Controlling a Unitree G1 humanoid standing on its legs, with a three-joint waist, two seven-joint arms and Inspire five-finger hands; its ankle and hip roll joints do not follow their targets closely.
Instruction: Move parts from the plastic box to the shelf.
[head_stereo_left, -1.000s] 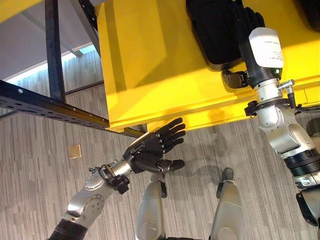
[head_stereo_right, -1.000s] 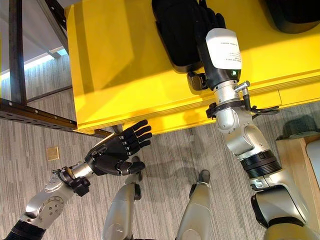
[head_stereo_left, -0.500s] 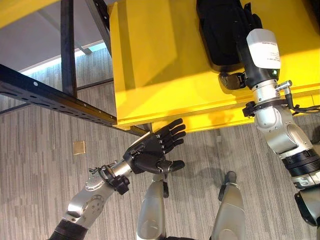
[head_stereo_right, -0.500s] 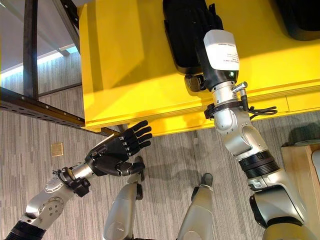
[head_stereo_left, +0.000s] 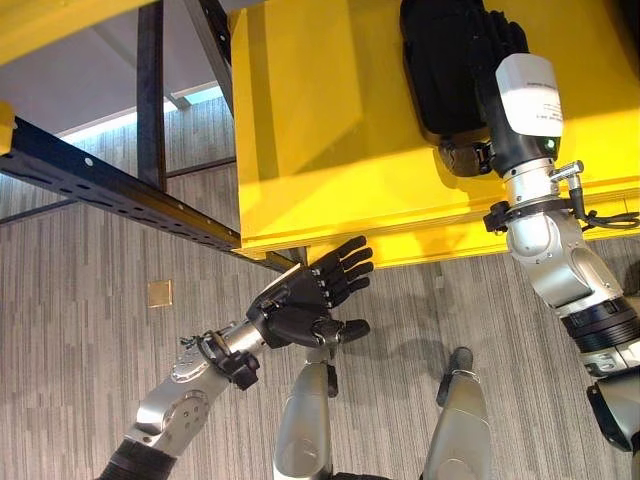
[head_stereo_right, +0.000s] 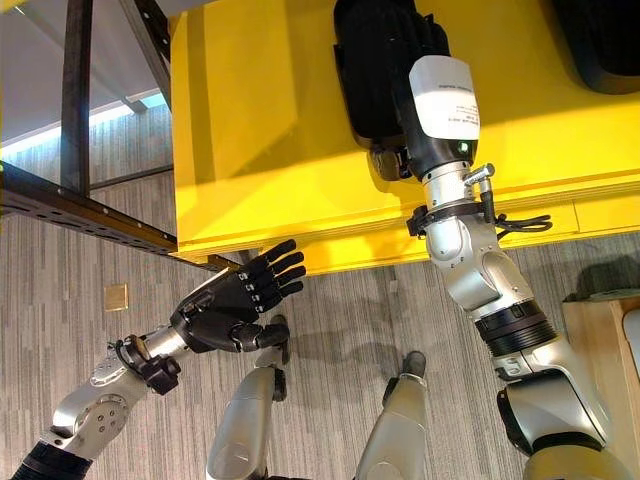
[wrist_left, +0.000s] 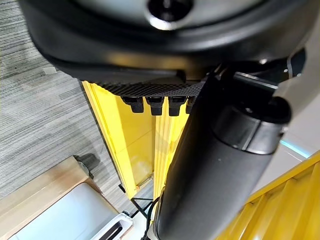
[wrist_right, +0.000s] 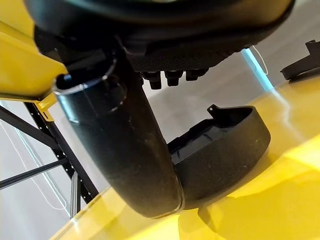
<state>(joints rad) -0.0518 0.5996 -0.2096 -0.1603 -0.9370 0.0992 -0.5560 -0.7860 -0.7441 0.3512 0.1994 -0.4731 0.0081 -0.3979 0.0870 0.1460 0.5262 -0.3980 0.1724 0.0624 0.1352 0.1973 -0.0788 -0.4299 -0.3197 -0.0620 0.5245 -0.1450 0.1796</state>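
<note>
One black part is what I'm working with, and I judge this delivery as almost finished rather than done. Starting on my left, the dark shelf frame (head_stereo_left: 120, 190) runs across the floor side of the view. My left robot hand (head_stereo_left: 310, 300) hangs just below the front edge of the yellow shelf (head_stereo_left: 320, 130), fingers straight and relaxed, carrying nothing and touching nothing I can make out. Further right, my right arm reaches up over the shelf, and the right robot hand (head_stereo_right: 425, 40) sits at the black part (head_stereo_left: 445, 65), which lies on the yellow surface near the shelf's front edge. In the right wrist view the part (wrist_right: 220, 150) rests on the yellow surface with the thumb lying close against it, but I cannot tell whether the fingers are clamped on it or already slack. A second dark part (head_stereo_right: 600, 40) shows at the far right of the shelf. What is left, by my reading: let go, pull back, and return to the plastic box for more.
</note>
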